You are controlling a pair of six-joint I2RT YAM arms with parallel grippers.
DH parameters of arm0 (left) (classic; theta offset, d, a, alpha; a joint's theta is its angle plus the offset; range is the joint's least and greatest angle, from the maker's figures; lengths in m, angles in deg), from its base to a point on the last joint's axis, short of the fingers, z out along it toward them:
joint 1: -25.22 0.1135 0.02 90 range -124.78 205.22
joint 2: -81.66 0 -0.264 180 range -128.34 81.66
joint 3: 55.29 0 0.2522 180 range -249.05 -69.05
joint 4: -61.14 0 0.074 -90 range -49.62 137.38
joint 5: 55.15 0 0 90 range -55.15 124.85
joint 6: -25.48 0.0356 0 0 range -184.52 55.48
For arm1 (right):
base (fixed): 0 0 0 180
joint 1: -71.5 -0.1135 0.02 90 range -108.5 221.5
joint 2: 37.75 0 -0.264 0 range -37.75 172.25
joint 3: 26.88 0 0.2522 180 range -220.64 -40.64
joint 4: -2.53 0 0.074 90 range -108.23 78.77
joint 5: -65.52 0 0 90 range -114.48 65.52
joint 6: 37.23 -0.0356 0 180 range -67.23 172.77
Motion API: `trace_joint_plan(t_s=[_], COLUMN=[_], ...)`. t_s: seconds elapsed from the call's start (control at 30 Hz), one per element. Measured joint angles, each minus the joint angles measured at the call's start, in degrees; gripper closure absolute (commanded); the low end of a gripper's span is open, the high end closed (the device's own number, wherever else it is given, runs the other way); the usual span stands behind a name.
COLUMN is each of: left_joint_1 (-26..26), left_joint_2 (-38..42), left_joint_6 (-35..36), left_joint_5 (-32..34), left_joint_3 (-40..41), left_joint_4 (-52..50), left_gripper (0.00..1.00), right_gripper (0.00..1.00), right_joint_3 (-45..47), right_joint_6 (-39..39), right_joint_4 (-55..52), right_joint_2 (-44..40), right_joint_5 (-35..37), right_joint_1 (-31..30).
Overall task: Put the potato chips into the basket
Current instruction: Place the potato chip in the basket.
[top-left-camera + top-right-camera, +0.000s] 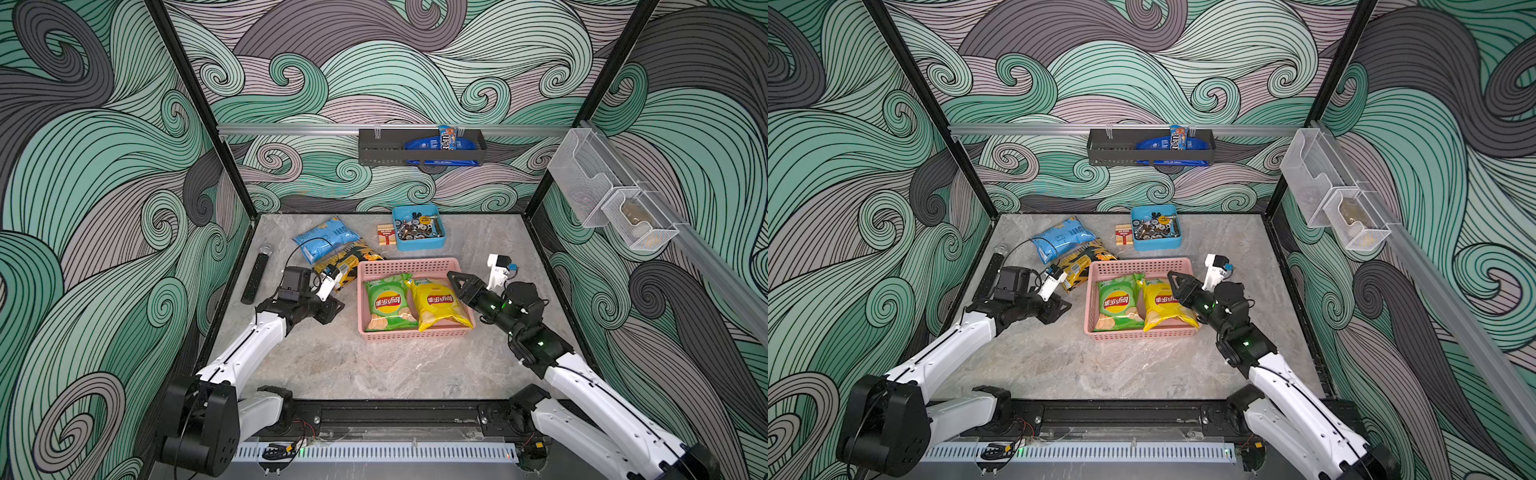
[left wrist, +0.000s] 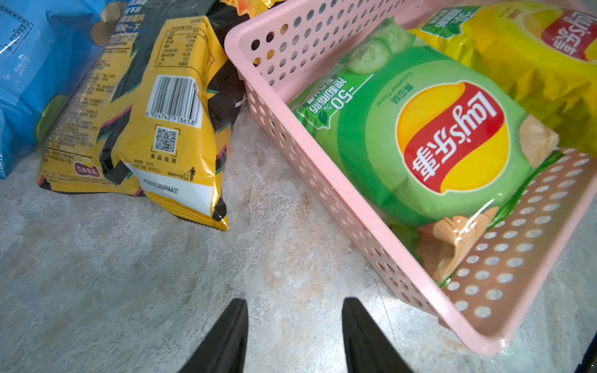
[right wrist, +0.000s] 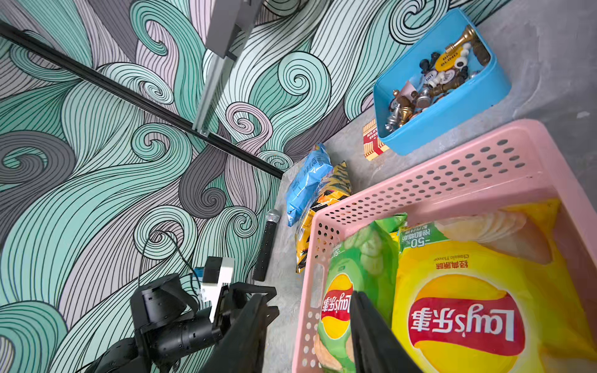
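The pink basket (image 1: 409, 266) (image 1: 1142, 265) stands mid-table with a green chip bag (image 1: 388, 301) (image 2: 420, 142) and a yellow one (image 1: 438, 305) (image 3: 468, 306) lying side by side in it. To its far left, a light blue bag (image 1: 326, 241) overlaps a black-and-yellow bag (image 1: 345, 266) (image 2: 168, 113) on the table. My left gripper (image 1: 334, 308) (image 2: 294, 303) is open over bare table, left of the basket. My right gripper (image 1: 457, 284) (image 3: 307, 294) hangs open and holds nothing, above the basket's right side.
A blue tray of metal bits (image 1: 419, 243) and a small red-and-cream box (image 1: 385, 236) sit behind the basket. A black microphone (image 1: 257, 276) lies along the left edge. A dark rack (image 1: 382, 147) hangs on the back wall, clear bins (image 1: 615, 195) on the right wall.
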Motion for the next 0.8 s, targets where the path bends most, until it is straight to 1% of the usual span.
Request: trace_joint_plan(t_s=[0.13,0.27,0.37,0.47,0.6,0.7,0.8], left_joint_1=[0.0,0.0,0.0,0.0,0.0,0.0,0.0], left_joint_2=[0.0,0.0,0.0,0.0,0.0,0.0,0.0], left_joint_6=[0.0,0.0,0.0,0.0,0.0,0.0,0.0], left_joint_5=[0.0,0.0,0.0,0.0,0.0,0.0,0.0], left_joint_3=[0.0,0.0,0.0,0.0,0.0,0.0,0.0], left_joint_4=[0.0,0.0,0.0,0.0,0.0,0.0,0.0], left_gripper=[0.5,0.5,0.5,0.5,0.5,0.5,0.5], right_gripper=[0.56,0.57,0.62,0.62,0.62,0.62,0.62], right_joint_3=[-3.08,-6.99,-8.31,-8.87,-8.87,-8.87,-8.87], right_joint_6=[2.84,6.38,9.4,13.05,16.7,18.64,20.37], right_joint_4=[-3.13,-7.65,-12.0,-17.27,-22.27,-24.13,-24.35], right_joint_2=[2.14,10.16,15.28,18.27,19.54,21.2,25.18], right_joint_5=[-1.6,-4.02,-4.76,-4.37,-3.06,-2.23,-1.44], right_joint_1=[0.0,-0.02,-0.37,-1.2,-3.06,-4.44,-5.62])
